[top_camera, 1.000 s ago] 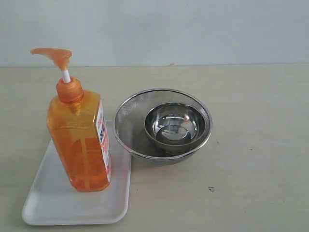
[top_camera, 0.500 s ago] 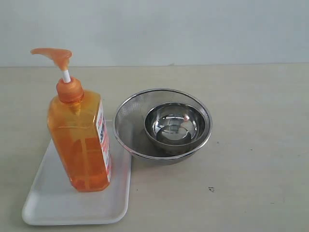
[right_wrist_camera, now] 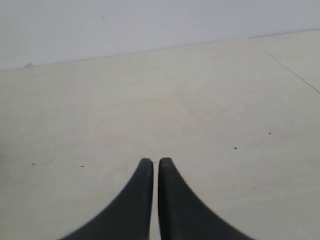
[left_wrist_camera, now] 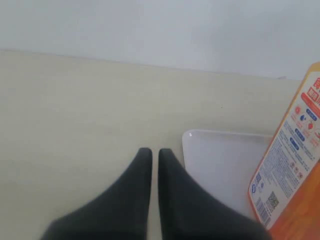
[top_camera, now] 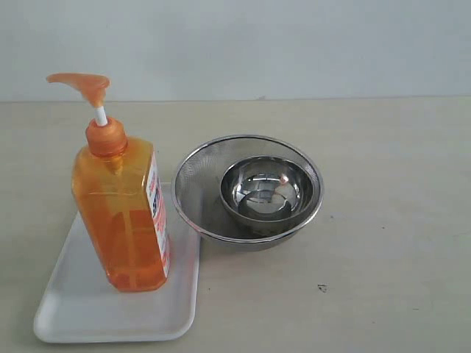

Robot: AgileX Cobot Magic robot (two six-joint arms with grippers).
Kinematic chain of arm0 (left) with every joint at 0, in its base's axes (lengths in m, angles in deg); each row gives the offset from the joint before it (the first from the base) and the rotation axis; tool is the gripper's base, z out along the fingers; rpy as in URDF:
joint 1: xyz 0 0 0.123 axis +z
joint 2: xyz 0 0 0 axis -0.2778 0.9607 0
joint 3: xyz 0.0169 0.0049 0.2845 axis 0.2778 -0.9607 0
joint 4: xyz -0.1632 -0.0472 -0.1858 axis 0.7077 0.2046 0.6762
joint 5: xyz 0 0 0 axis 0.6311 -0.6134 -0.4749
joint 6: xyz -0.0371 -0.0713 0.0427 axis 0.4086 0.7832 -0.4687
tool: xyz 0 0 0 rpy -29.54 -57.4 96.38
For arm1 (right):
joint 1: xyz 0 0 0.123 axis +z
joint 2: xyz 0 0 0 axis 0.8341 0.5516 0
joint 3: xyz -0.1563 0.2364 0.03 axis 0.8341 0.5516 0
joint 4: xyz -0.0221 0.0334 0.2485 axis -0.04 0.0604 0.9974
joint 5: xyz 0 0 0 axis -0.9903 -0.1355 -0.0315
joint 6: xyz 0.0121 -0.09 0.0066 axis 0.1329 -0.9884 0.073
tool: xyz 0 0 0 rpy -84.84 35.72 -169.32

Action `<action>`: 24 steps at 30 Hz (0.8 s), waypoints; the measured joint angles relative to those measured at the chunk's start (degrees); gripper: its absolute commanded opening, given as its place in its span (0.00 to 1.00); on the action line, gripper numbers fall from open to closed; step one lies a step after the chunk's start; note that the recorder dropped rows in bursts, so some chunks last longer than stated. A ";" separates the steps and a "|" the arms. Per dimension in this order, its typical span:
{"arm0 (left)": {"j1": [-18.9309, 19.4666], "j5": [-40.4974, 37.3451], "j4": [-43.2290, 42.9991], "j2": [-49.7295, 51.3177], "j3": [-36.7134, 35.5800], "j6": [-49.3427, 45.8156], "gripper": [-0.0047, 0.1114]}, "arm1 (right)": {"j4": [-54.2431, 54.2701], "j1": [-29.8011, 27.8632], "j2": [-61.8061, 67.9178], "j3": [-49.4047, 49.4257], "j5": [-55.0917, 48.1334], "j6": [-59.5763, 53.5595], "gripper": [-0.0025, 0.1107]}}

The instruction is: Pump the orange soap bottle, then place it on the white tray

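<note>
The bottle [top_camera: 121, 213] stands upright on the tray [top_camera: 88, 312] in the lower left of the exterior view. Its base sits near the tray's middle, toward the right rim. The pump head points left, raised on its white stem, and the white-and-red label faces right. Through the orange wall a dip tube shows; how full the bottle is I cannot tell. The tray holds only this 1 item and lies flat on the table [top_camera: 390, 220].

Just right of the tray, at the frame's centre, are 2 nested steel containers. The outer 1 is a mesh strainer [top_camera: 193, 193] with a bright rim. Its left edge touches or nearly touches the tray's upper right corner; which, I cannot tell. Inside it, set toward its right side, sits a smaller polished bowl [top_camera: 265, 193] whose inner wall shows reflections.

Neither arm appears in the exterior view. In the left wrist view the left gripper [left_wrist_camera: 151, 152] has its 2 dark fingers pressed together, pinching nothing. It is near a corner of the tray [left_wrist_camera: 215, 160], apart from the bottle [left_wrist_camera: 295, 165]. In the right wrist view the right gripper [right_wrist_camera: 151, 162] is likewise pressed together over bare table [right_wrist_camera: 200, 100].
</note>
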 measured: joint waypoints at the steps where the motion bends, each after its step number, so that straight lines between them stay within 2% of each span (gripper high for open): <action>1: 0.00 0.00 0.00 0.00 0.00 0.00 0.08 | 0.00 0.00 0.00 0.00 0.00 0.00 0.03; 24: 0.00 -0.11 0.00 0.00 0.00 0.00 0.08 | -0.22 0.96 0.00 0.00 -0.22 -0.53 0.03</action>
